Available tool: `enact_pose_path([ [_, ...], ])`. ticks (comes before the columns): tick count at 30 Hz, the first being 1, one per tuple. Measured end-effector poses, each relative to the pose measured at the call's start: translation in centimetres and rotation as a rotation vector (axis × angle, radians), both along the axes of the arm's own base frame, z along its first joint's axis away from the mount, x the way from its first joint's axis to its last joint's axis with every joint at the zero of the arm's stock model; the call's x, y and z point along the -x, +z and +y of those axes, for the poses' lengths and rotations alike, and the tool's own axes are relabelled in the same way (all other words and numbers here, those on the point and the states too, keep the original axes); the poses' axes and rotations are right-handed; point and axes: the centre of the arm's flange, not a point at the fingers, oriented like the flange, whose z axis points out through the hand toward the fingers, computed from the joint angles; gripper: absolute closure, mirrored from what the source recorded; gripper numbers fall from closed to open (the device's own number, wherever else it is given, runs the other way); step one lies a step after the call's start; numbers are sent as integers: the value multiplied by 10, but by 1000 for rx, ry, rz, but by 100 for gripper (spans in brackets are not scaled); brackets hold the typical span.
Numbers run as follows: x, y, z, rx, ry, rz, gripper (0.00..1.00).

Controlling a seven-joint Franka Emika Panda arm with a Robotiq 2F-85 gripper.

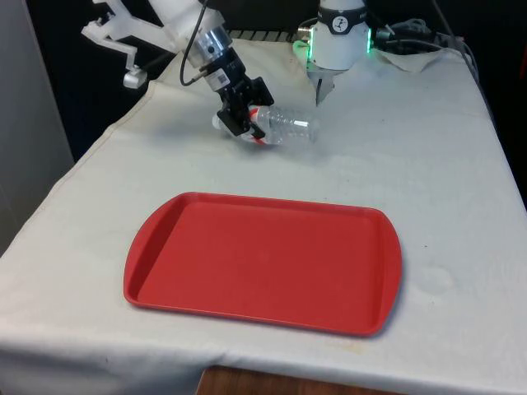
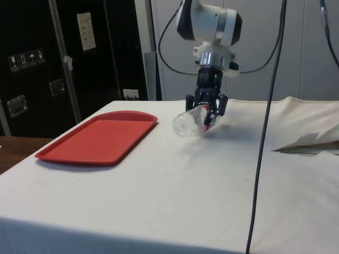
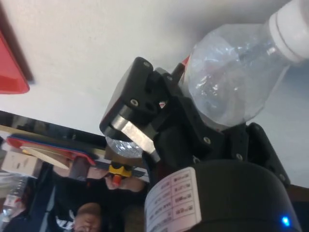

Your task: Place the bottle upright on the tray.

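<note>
Clear bottle (image 1: 284, 125), lying sideways beyond the red tray (image 1: 263, 259) at its 12 o'clock, clamped by the fingers (image 1: 240, 118) near its labelled end; seemingly empty: light, thin-walled, slippery, crushable.

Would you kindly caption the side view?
Black two-finger gripper holds a clear plastic bottle sideways above the cloth, beside the red tray.

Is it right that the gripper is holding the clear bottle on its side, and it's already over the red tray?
Not quite. The gripper does hold the clear bottle on its side, but it is not over the red tray. The front view shows the bottle above bare white cloth on the tray's far side, and the side view also shows it apart from the tray.
</note>
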Motion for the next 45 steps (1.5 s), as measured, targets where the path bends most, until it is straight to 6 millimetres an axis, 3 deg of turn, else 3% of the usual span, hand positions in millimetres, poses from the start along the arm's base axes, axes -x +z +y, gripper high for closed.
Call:
enact_pose_path([
  [27,-23,36,6,86,47,66,67],
  [45,-38,41,21,186,55,84,67],
])
